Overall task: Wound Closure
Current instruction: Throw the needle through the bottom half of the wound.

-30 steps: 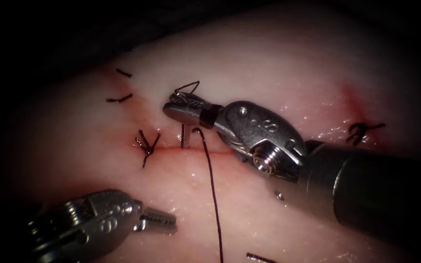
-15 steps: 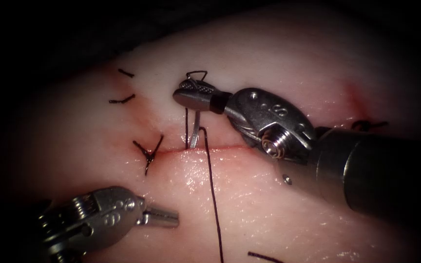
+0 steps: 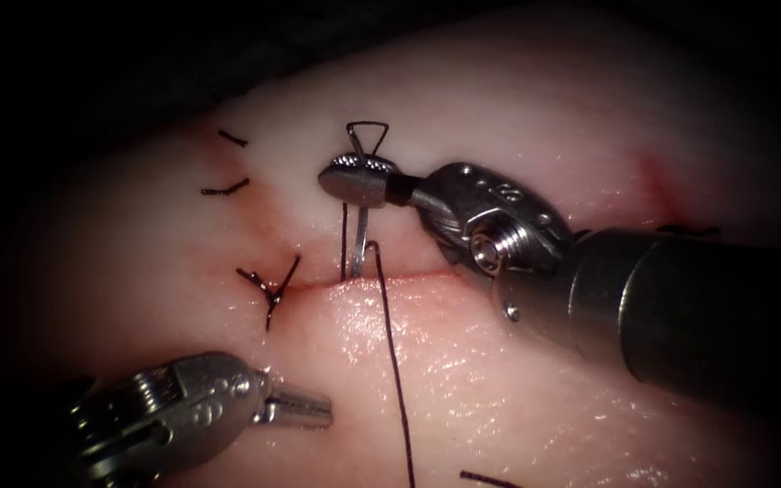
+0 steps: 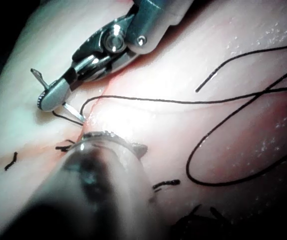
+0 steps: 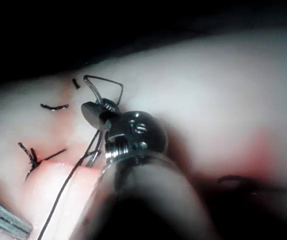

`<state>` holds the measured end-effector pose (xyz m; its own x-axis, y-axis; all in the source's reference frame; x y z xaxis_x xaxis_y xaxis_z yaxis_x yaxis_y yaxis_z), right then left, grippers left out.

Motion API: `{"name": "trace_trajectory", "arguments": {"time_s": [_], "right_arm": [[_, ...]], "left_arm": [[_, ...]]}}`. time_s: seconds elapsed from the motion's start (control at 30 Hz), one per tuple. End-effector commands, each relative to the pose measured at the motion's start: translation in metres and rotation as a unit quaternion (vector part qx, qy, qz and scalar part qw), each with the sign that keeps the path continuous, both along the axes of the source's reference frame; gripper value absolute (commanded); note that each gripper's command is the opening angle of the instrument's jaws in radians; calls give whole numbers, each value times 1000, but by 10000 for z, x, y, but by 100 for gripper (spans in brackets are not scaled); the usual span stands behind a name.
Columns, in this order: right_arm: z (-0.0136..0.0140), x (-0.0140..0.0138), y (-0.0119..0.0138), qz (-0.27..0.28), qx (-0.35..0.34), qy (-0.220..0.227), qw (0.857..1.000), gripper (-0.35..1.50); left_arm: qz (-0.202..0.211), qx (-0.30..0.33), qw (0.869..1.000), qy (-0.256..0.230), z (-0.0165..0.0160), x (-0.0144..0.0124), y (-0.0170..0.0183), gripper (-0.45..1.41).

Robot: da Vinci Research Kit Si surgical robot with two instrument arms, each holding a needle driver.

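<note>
My right tool (image 3: 354,179) comes in from the right and hovers just beyond the cut (image 3: 409,276), its jaws shut on the curved needle (image 3: 361,237). From the jaws the needle runs down and enters the tissue (image 3: 517,108) at the cut's far edge; it is also in the left wrist view as the needle (image 4: 73,112) under the right tool (image 4: 53,95). A thin dark loop of thread (image 3: 368,136) stands above the jaws. Thread (image 3: 392,361) trails from the needle site toward the near edge. My left tool (image 3: 305,408) rests low on the left, jaws shut, holding nothing.
A tied stitch (image 3: 268,285) sits on the cut to the left of the needle. Two cut thread ends (image 3: 224,187) lie further left and beyond it, and another end (image 3: 490,477) lies at the near edge. Long slack thread (image 4: 223,150) curls over the tissue.
My right tool has lifted away from the cut and rolled, with the needle in its jaws. More of the needle now shows between jaws and cut. The left tool has barely moved.
</note>
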<state>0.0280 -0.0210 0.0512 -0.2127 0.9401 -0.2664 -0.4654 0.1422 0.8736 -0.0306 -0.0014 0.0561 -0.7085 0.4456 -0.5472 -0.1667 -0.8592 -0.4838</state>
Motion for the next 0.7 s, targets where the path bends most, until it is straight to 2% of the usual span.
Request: {"name": "trace_trajectory", "arguments": {"time_s": [0.03,0.33,0.7], "right_arm": [[-1,13,8,7,22,3,1000,-35],[-11,19,-4,56,120,-24,991,-35],[-25,27,-13,66,184,-24,980,-35]], "left_arm": [[1,-2,1000,-1,3,-4,9,-32],[2,-3,1000,-2,3,-2,7,-32],[1,-4,1000,0,4,-3,6,-33]]}}
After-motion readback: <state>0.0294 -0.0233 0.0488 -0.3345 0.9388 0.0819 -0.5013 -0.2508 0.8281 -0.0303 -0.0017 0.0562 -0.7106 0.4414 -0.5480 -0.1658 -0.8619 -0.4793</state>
